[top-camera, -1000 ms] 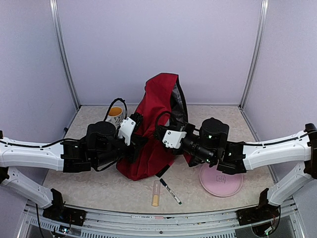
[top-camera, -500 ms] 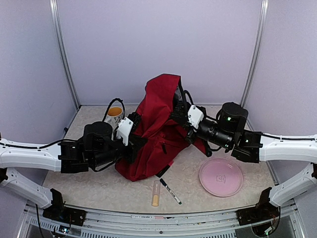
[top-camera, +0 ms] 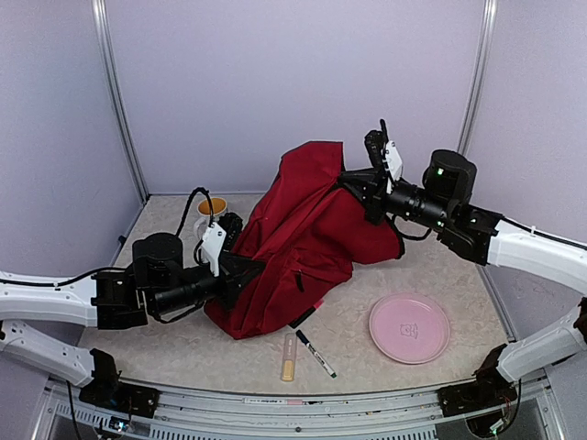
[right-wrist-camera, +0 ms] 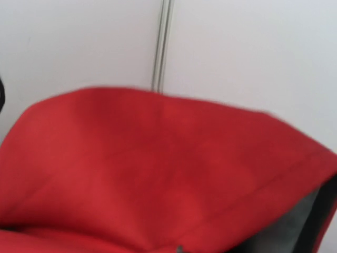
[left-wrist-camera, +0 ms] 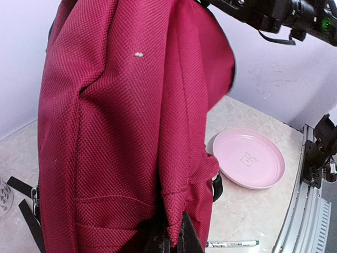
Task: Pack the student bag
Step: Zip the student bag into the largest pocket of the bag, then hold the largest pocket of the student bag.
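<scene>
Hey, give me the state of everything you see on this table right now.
student bag: held up by its top, lower end on the table
left tool: shut on the bag's left side
right tool: shut on the bag's top
mug: upright
pink plate: empty, flat
marker: lying flat
tan stick: lying flat beside the marker

The right gripper (top-camera: 353, 183) has swung up and right, apparently stretching the student bag (top-camera: 307, 234) out.
</scene>
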Robot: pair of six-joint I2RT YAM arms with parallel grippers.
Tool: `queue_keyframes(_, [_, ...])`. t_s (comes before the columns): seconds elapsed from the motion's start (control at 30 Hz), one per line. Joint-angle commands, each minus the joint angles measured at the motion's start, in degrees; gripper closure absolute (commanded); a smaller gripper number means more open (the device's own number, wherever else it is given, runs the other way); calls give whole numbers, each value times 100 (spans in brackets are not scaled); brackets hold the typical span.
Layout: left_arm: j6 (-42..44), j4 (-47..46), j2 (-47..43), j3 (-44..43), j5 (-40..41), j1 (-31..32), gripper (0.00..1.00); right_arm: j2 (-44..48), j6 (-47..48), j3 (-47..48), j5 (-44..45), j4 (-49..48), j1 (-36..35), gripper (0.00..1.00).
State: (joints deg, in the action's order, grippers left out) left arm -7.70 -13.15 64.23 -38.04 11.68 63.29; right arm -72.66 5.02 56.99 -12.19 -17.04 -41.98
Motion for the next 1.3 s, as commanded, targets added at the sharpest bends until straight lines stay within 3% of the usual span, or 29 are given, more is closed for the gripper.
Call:
queue_keyframes(0.0, [-108, -18, -506, 389, -426, 8, 100, -65, -355, 789, 414, -513, 714, 100])
queue_keyframes(0.27, [-358, 106, -942, 991, -12, 25, 99, -582, -793, 1374, -319, -365, 677, 100])
queue_keyframes(0.3, [-273, 231, -979, 883, 120, 64, 84, -636, -792, 1389, -324, -383, 576, 100])
queue_keyframes(0.33, [-132, 396, -1027, 725, 311, 138, 62, -685, -750, 1407, -297, -387, 429, 100])
queue_keyframes(0.37, [23, 635, -1094, 508, 473, 213, 49, -732, -661, 1449, -244, -388, 269, 100])
queue_keyframes(0.47, [464, 1174, -1529, -80, 489, 404, 35, -861, -574, 1643, -196, -362, -107, 100])
queue_keyframes(0.57, [672, 899, -2153, -170, 155, 462, 21, -967, -686, 1844, -274, -378, -287, 100])
queue_keyframes(0.6, [693, 851, -2251, -226, 206, 472, 14, -993, -662, 1883, -302, -394, -337, 100])
queue_keyframes(0.67, [771, 983, -2158, -541, 416, 517, 10, -1047, -612, 1951, -303, -402, -434, 100])
queue_keyframes(0.9, [1491, 2242, -70, -2602, 1439, 446, 14, -1214, -596, 2133, -447, -273, -722, 100])
queue_keyframes(1.03, [1474, 2644, 800, -3506, 1117, -138, 15, -1272, -660, 2218, -583, -212, -810, 100])
queue_keyframes(1.1, [1430, 2663, 1004, -3682, 795, -401, 21, -1276, -697, 2233, -637, -213, -828, 100])
queue_keyframes(1.17, [1334, 2672, 1123, -3771, 750, -595, 41, -1261, -743, 2233, -696, -212, -827, 100])
queue_keyframes(1.27, [1266, 2617, 1100, -3740, 737, -677, 97, -1204, -781, 2224, -751, -181, -828, 100])
